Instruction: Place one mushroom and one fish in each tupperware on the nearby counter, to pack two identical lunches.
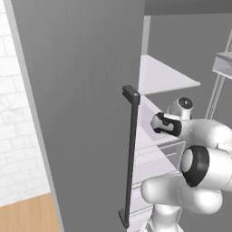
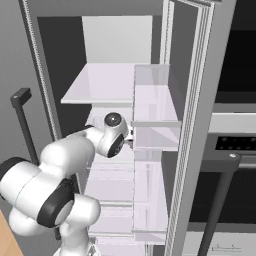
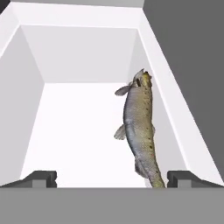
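While the gripper [image 3: 109, 179] is being held wide open over the white fridge drawer [image 3: 83, 52], the fish [image 3: 140, 127] at 3 o'clock is probably being lined up for grabbing.

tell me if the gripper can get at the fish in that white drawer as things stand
Probably yes: the gripper is open above the white drawer, nothing covers the fish, though it lies close against one side wall.
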Controlling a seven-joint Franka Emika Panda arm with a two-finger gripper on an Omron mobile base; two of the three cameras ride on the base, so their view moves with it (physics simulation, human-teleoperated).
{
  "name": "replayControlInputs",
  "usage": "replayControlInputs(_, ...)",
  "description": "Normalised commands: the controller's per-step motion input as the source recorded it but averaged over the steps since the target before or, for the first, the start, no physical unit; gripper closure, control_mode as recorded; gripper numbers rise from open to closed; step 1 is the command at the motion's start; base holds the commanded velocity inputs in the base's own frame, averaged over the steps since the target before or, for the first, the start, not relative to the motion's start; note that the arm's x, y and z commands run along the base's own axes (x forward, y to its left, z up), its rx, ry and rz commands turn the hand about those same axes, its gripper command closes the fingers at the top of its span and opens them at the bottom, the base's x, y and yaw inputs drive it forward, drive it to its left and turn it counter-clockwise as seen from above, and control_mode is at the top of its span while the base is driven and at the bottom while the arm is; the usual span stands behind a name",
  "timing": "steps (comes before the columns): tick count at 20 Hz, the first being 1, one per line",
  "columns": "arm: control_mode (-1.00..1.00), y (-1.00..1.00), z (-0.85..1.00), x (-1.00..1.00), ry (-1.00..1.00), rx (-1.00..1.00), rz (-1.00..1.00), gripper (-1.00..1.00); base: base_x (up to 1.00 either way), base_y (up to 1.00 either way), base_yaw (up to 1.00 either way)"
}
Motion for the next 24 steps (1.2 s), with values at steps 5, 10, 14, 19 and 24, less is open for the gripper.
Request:
replayControlInputs(5, -1.00, -0.21, -0.31, 0.35, 0.00, 0.00, 0.00, -1.00, 0.00, 0.00, 0.00)
replayControlInputs(10, -1.00, -0.12, -0.23, 0.35, 0.02, 0.00, 0.00, -1.00, 0.00, 0.00, 0.00)
replayControlInputs(14, -1.00, -0.11, -0.23, 0.41, 0.03, 0.00, 0.00, -1.00, 0.00, 0.00, 0.00)
replayControlInputs(19, -1.00, -0.13, -0.16, 0.46, 0.04, 0.00, 0.00, -1.00, 0.00, 0.00, 0.00)
replayControlInputs(24, -1.00, -0.04, -0.37, 0.24, 0.04, 0.00, 0.00, -1.00, 0.00, 0.00, 0.00)
